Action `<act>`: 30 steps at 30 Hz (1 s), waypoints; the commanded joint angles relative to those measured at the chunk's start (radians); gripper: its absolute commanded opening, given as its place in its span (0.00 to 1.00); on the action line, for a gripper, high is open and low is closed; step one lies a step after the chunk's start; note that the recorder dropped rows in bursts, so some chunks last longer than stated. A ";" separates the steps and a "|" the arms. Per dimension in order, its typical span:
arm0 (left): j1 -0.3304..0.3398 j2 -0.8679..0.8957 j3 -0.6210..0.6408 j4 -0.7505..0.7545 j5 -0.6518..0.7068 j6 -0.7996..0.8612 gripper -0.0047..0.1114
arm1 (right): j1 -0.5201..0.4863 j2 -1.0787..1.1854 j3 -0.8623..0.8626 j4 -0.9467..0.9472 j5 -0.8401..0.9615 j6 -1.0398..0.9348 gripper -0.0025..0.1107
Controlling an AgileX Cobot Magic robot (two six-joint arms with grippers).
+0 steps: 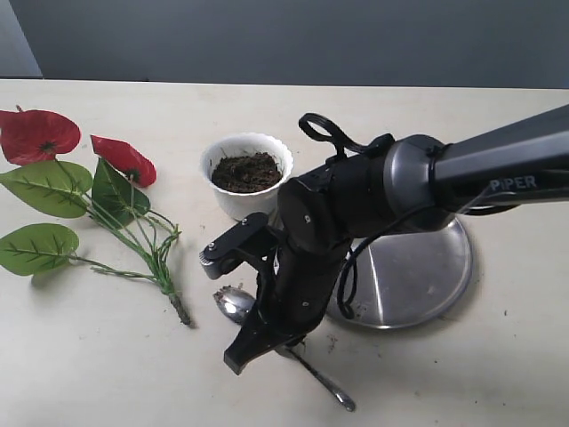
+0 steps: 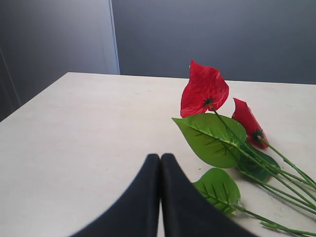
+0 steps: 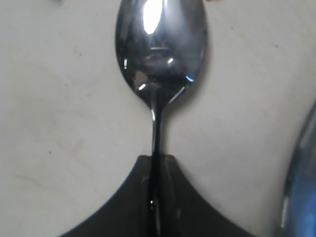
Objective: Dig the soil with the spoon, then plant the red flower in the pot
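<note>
The steel spoon (image 1: 236, 304) lies low at the table's front, its bowl (image 3: 160, 47) empty and its handle end (image 1: 336, 392) sticking out toward the front right. My right gripper (image 1: 262, 325) is shut on the spoon's handle (image 3: 156, 133) just behind the bowl. The white scalloped pot (image 1: 246, 173) stands behind it, holding dark soil (image 1: 245, 171). The red flower (image 1: 40, 135) lies flat on the left, its stems (image 1: 158, 267) pointing toward the spoon. My left gripper (image 2: 160, 157) is shut on nothing, over bare table beside the red flower (image 2: 203, 90) and its leaves (image 2: 213, 139); it is out of the exterior view.
A round steel plate (image 1: 418, 271) lies on the right, partly under my right arm; its rim (image 3: 298, 168) shows close beside the spoon. A grey wall runs behind the table's far edge.
</note>
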 commanded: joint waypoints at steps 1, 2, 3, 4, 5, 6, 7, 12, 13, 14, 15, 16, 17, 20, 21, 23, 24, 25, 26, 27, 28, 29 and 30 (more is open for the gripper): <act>0.000 -0.002 0.004 0.006 -0.010 -0.002 0.04 | 0.003 0.018 -0.037 0.030 0.093 -0.003 0.02; 0.000 -0.002 0.004 0.006 -0.010 -0.002 0.04 | 0.003 0.013 -0.055 0.035 0.105 -0.003 0.02; 0.000 -0.002 0.004 0.006 -0.010 -0.002 0.04 | 0.003 0.006 -0.072 0.037 0.113 -0.003 0.02; 0.000 -0.002 0.004 0.006 -0.010 -0.002 0.04 | 0.003 -0.003 -0.088 0.037 0.121 -0.001 0.02; 0.000 -0.002 0.004 0.006 -0.010 -0.002 0.04 | 0.003 -0.008 -0.105 0.037 0.133 -0.001 0.02; 0.000 -0.002 0.004 0.006 -0.010 -0.002 0.04 | 0.003 -0.013 -0.119 0.037 0.142 -0.001 0.02; 0.000 -0.002 0.004 0.006 -0.010 -0.002 0.04 | 0.003 -0.023 -0.151 0.028 0.165 -0.001 0.02; 0.000 -0.002 0.004 0.006 -0.007 -0.002 0.04 | 0.003 -0.046 -0.248 -0.091 0.277 0.007 0.02; 0.000 -0.002 0.004 0.006 -0.007 -0.002 0.04 | 0.003 -0.065 -0.277 -0.188 0.324 0.034 0.02; 0.000 -0.002 0.004 0.006 -0.007 -0.002 0.04 | 0.003 -0.079 -0.294 -0.245 0.345 0.049 0.02; 0.000 -0.002 0.004 0.006 -0.007 -0.002 0.04 | 0.003 -0.106 -0.326 -0.353 0.374 0.081 0.02; 0.000 -0.002 0.004 0.006 -0.007 -0.002 0.04 | 0.003 -0.135 -0.361 -0.464 0.388 0.090 0.02; 0.000 -0.002 0.004 0.006 -0.007 -0.002 0.04 | 0.003 -0.147 -0.384 -0.533 0.388 0.091 0.02; 0.000 -0.002 0.004 0.006 -0.007 -0.002 0.04 | 0.003 -0.154 -0.454 -0.842 0.372 0.061 0.02; 0.000 -0.002 0.004 0.006 -0.007 -0.002 0.04 | 0.003 -0.149 -0.456 -0.922 0.361 0.012 0.02; 0.000 -0.002 0.004 0.006 -0.007 -0.002 0.04 | 0.003 -0.125 -0.456 -1.055 0.335 -0.110 0.02; 0.000 -0.002 0.004 0.006 -0.007 -0.002 0.04 | 0.003 -0.106 -0.456 -1.127 0.315 -0.134 0.02; 0.000 -0.002 0.004 0.006 -0.007 -0.002 0.04 | 0.003 -0.094 -0.456 -1.163 0.310 -0.137 0.02; 0.000 -0.002 0.004 0.006 -0.007 -0.002 0.04 | 0.003 -0.079 -0.456 -1.219 0.301 -0.145 0.02; 0.000 -0.002 0.004 0.006 -0.007 -0.002 0.04 | 0.003 -0.068 -0.456 -1.256 0.299 -0.159 0.02; 0.000 -0.002 0.004 0.006 -0.007 -0.002 0.04 | 0.003 -0.057 -0.456 -1.287 0.293 -0.176 0.02; 0.000 -0.002 0.004 0.006 -0.007 -0.002 0.04 | 0.003 -0.041 -0.456 -1.328 0.282 -0.208 0.02; 0.000 -0.002 0.004 0.006 -0.007 -0.002 0.04 | 0.003 -0.031 -0.456 -1.345 0.274 -0.230 0.02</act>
